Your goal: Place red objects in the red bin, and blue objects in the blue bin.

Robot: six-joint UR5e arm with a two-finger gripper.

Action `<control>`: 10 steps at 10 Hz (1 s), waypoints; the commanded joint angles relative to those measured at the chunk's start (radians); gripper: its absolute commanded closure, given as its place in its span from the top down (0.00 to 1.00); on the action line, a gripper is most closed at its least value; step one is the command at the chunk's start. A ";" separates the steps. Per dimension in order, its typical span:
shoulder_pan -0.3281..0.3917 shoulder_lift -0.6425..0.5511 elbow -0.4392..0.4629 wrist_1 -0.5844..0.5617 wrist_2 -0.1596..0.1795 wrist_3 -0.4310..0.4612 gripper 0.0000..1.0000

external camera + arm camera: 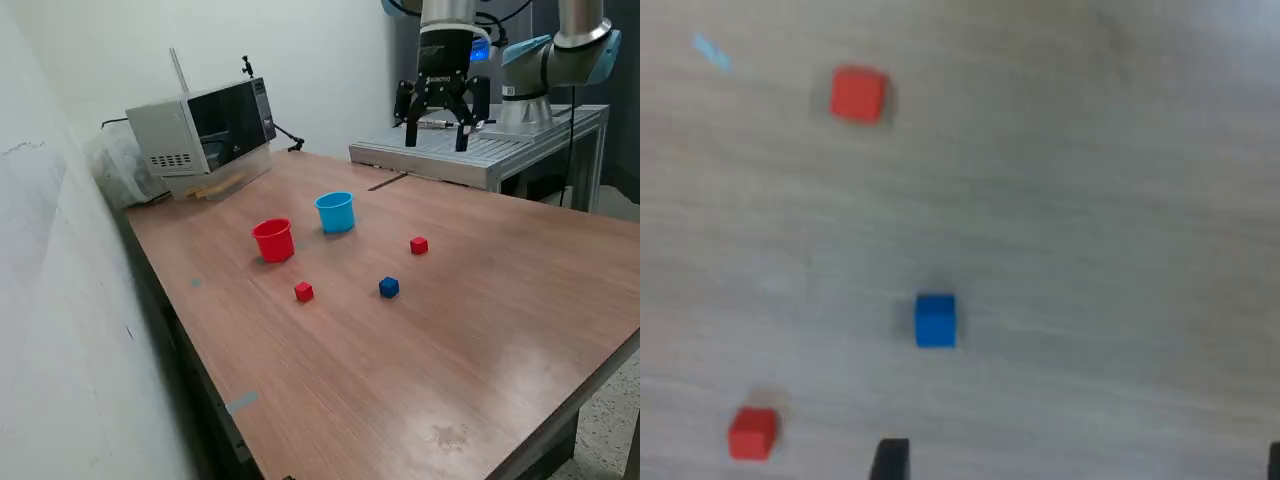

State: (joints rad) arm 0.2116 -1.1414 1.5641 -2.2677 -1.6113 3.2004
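Note:
The red bin [273, 240] and the light blue bin [336, 212] stand upright side by side on the wooden table [480, 330]. One red cube [304, 291] lies in front of the red bin, and a second red cube [419, 245] lies toward the exterior view's right. A dark blue cube [389, 288] sits between them. My gripper [436, 140] hangs open and empty, high above the table's far side. The blurred wrist view shows the blue cube [935, 320], both red cubes [858, 94] [753, 433] and two dark fingertips [890, 462]. Neither bin appears there.
A microwave [205, 125] stands at the far corner on the exterior view's left, with a plastic bag [115, 165] beside it. A grey metal platform [480, 150] carrying the arm's base borders the table's far side. A white wall [60, 300] runs along the left.

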 commanded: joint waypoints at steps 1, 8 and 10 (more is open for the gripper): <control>-0.008 0.154 -0.122 -0.003 -0.001 0.001 1.00; -0.084 0.373 -0.173 -0.058 -0.001 -0.008 1.00; -0.045 0.374 -0.177 -0.059 0.001 -0.008 1.00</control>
State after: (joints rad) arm 0.1424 -0.7715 1.3906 -2.3238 -1.6114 3.1924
